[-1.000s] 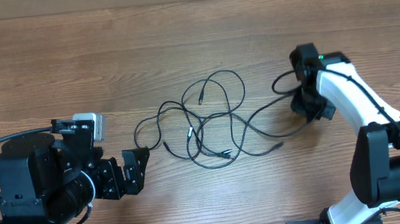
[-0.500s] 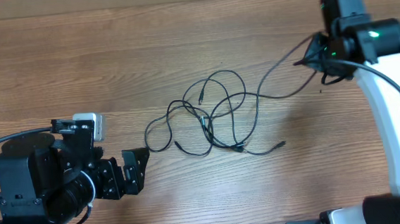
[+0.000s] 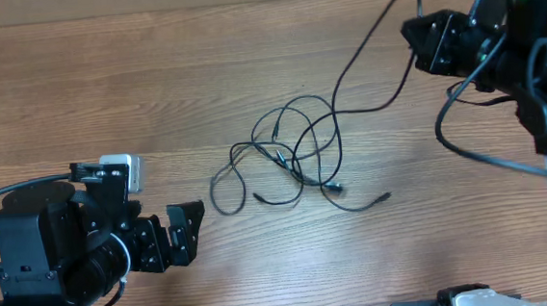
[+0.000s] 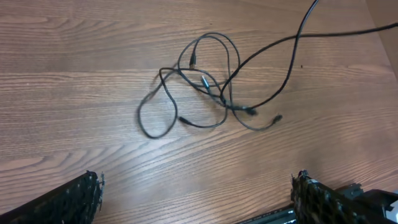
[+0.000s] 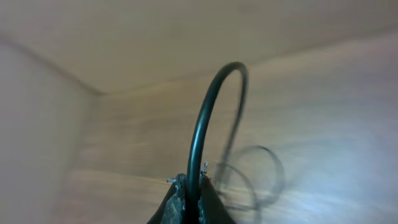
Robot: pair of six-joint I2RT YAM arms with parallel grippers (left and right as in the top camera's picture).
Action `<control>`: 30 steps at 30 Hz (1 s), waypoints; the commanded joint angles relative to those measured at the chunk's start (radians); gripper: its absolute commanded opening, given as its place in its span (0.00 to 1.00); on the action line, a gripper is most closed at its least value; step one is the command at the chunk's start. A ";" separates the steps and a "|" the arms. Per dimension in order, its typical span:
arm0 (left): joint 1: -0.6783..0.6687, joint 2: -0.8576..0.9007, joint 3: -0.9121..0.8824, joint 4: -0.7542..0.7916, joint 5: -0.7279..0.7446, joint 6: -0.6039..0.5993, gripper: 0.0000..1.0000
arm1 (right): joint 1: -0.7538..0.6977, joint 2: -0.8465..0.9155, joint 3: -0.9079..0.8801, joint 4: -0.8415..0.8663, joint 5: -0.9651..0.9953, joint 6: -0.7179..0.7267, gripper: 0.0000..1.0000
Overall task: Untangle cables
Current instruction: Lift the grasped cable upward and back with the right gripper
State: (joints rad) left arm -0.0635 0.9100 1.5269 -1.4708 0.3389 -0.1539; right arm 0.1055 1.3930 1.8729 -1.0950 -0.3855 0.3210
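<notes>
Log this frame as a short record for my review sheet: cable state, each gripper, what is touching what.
cables: one loose tangle mid-table, loops crossing, plug ends showing
held strand: runs from the tangle to the right gripper
right gripper: jaws shut on the held strand, at the far right
left gripper: jaws open, empty, apart from the tangle
table: wood grain

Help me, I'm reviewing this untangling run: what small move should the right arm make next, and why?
Probably draw the right gripper a little farther from the bunch, slowly. It is shut on one cable, lifted off the table, whose lower run threads into the loops at mid-table. The left gripper is open and apart, so nothing pins the bunch.
</notes>
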 commanded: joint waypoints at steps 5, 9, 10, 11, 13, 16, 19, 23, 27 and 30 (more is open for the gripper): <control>0.004 -0.001 -0.001 0.000 -0.006 -0.007 1.00 | 0.013 -0.045 0.027 0.156 -0.383 -0.018 0.04; 0.004 -0.001 -0.001 0.001 -0.006 -0.007 0.99 | 0.018 -0.045 0.027 0.272 -0.541 -0.003 0.04; 0.004 -0.001 -0.001 0.000 -0.006 -0.007 1.00 | 0.018 -0.045 0.027 0.298 -0.571 0.005 0.04; 0.004 -0.001 -0.001 0.001 -0.006 -0.007 1.00 | 0.018 -0.045 0.027 0.333 -0.608 0.021 0.04; 0.004 -0.001 -0.001 0.001 -0.006 -0.007 1.00 | 0.018 -0.045 0.027 0.413 -0.671 0.054 0.04; 0.004 -0.001 -0.001 0.001 -0.006 -0.007 1.00 | 0.018 -0.045 0.027 0.526 -0.719 0.131 0.04; 0.004 -0.001 -0.001 0.001 -0.006 -0.007 1.00 | 0.018 -0.045 0.027 0.598 -0.719 0.197 0.04; 0.004 -0.001 -0.001 0.000 -0.006 -0.007 0.99 | 0.018 -0.045 0.027 0.620 -0.715 0.201 0.04; 0.004 -0.001 -0.001 0.000 -0.006 -0.007 0.99 | 0.018 -0.034 0.025 0.539 -0.702 0.087 0.04; 0.004 -0.001 -0.001 0.000 -0.006 -0.007 1.00 | 0.018 -0.022 0.025 0.381 -0.533 -0.028 0.04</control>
State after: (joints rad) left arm -0.0635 0.9100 1.5269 -1.4719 0.3389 -0.1539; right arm 0.1204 1.3682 1.8812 -0.6464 -1.0584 0.4141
